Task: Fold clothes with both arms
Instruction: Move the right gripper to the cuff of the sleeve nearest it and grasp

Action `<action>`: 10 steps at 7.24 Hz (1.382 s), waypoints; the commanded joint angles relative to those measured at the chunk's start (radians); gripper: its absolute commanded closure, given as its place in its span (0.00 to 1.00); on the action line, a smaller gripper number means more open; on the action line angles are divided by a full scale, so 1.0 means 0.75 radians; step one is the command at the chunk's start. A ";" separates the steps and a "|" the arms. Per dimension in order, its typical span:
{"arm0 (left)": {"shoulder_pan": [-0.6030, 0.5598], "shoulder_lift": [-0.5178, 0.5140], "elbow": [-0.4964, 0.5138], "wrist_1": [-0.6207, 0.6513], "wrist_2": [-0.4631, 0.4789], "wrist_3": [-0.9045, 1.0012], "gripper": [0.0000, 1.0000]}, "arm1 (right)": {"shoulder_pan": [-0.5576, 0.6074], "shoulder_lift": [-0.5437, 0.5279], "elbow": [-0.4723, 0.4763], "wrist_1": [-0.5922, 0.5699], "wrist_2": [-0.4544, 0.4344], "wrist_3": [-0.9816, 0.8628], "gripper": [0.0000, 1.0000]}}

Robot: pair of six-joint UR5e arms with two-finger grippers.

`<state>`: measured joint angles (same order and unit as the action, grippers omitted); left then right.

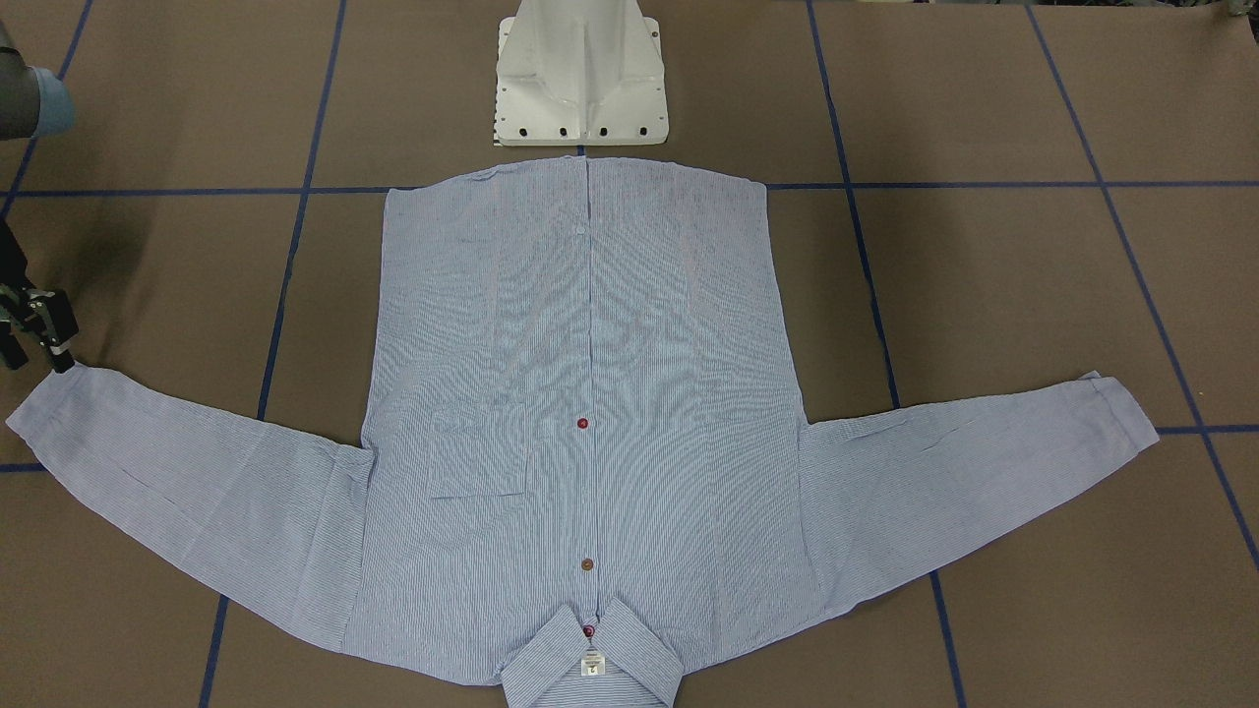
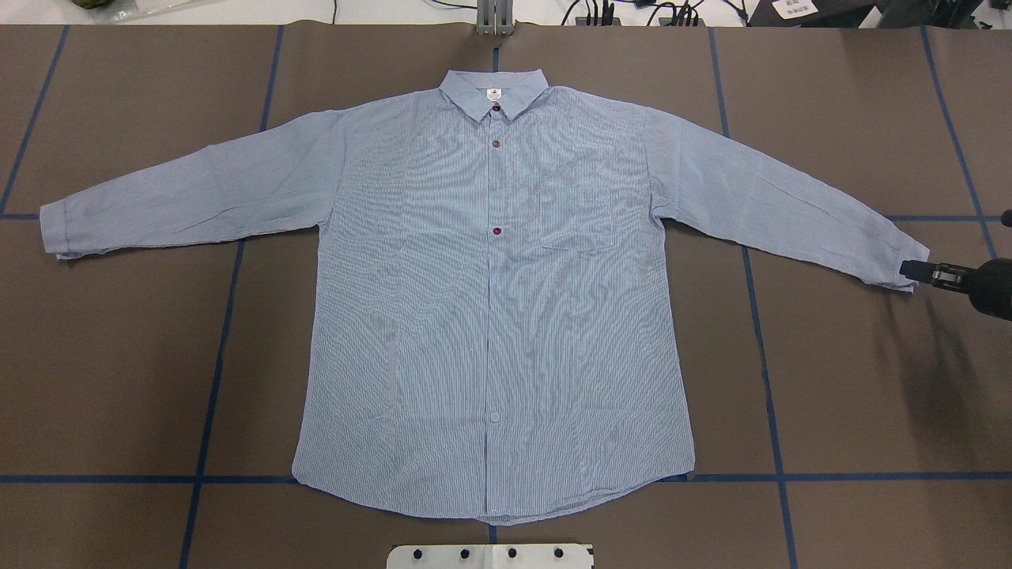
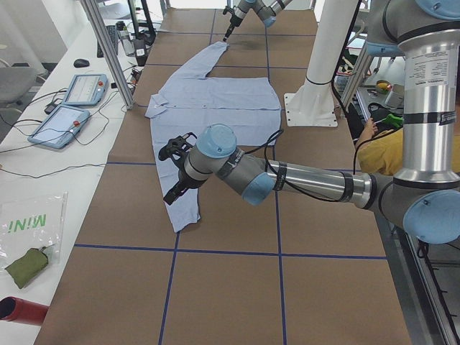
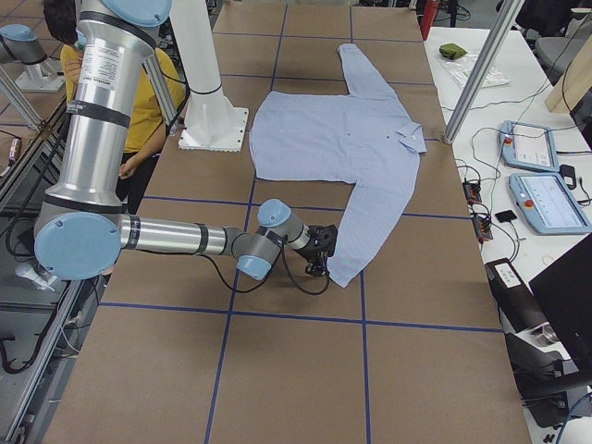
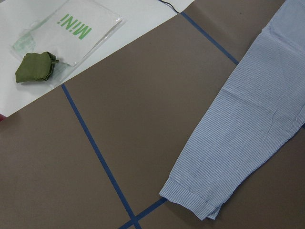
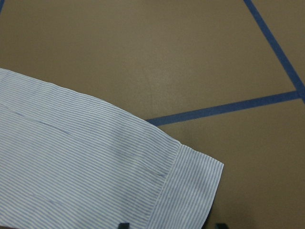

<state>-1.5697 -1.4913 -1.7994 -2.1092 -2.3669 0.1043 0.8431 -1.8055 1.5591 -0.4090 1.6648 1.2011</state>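
Observation:
The light blue striped shirt (image 2: 490,300) lies flat and face up on the brown table, buttoned, both sleeves spread out, collar at the far side from the robot. My right gripper (image 2: 909,271) is low at the end of the right-hand sleeve's cuff (image 6: 190,191). In the right wrist view its fingertips (image 6: 124,225) stand apart at the bottom edge, open, with the cuff's edge between them. It also shows in the front view (image 1: 39,339). My left gripper (image 3: 175,169) hovers above the other sleeve near its cuff (image 5: 195,200). I cannot tell whether it is open or shut.
The white pedestal base (image 1: 580,79) stands just behind the shirt's hem. A green pouch (image 5: 33,67) and a plastic bag lie on the white side bench beyond the left cuff. Control tablets (image 3: 72,108) and metal posts line the table's far side. A person in yellow (image 4: 139,92) sits behind the robot.

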 commanded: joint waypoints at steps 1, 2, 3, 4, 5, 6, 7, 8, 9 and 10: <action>0.001 -0.002 0.000 0.000 0.000 0.000 0.00 | -0.046 0.000 -0.017 0.001 -0.047 0.004 0.37; 0.001 -0.002 0.002 0.000 0.000 0.000 0.00 | -0.058 0.000 -0.019 0.001 -0.066 0.008 0.37; 0.001 0.000 0.002 0.000 0.000 0.000 0.00 | -0.069 0.002 -0.019 0.001 -0.076 0.010 0.39; 0.001 -0.002 0.008 -0.002 0.000 0.000 0.00 | -0.079 0.002 -0.019 0.001 -0.084 0.012 0.47; 0.001 -0.002 0.010 -0.002 0.000 0.000 0.00 | -0.081 0.002 -0.019 0.001 -0.084 0.012 0.60; 0.001 0.000 0.012 -0.002 0.000 0.000 0.00 | -0.083 0.002 -0.019 0.001 -0.084 0.012 0.84; 0.001 0.000 0.014 -0.012 0.000 0.000 0.00 | -0.083 0.002 -0.019 0.001 -0.084 0.010 1.00; 0.001 0.000 0.043 -0.053 0.000 0.000 0.00 | -0.081 0.000 -0.011 0.001 -0.082 0.008 1.00; 0.001 0.000 0.073 -0.098 0.000 -0.002 0.00 | -0.077 -0.002 0.013 0.001 -0.080 -0.002 1.00; -0.001 0.000 0.086 -0.116 0.000 -0.002 0.00 | -0.065 -0.002 0.066 -0.001 -0.066 -0.016 1.00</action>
<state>-1.5695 -1.4911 -1.7517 -2.1717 -2.3669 0.1033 0.7865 -1.8062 1.5721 -0.4084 1.6064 1.1997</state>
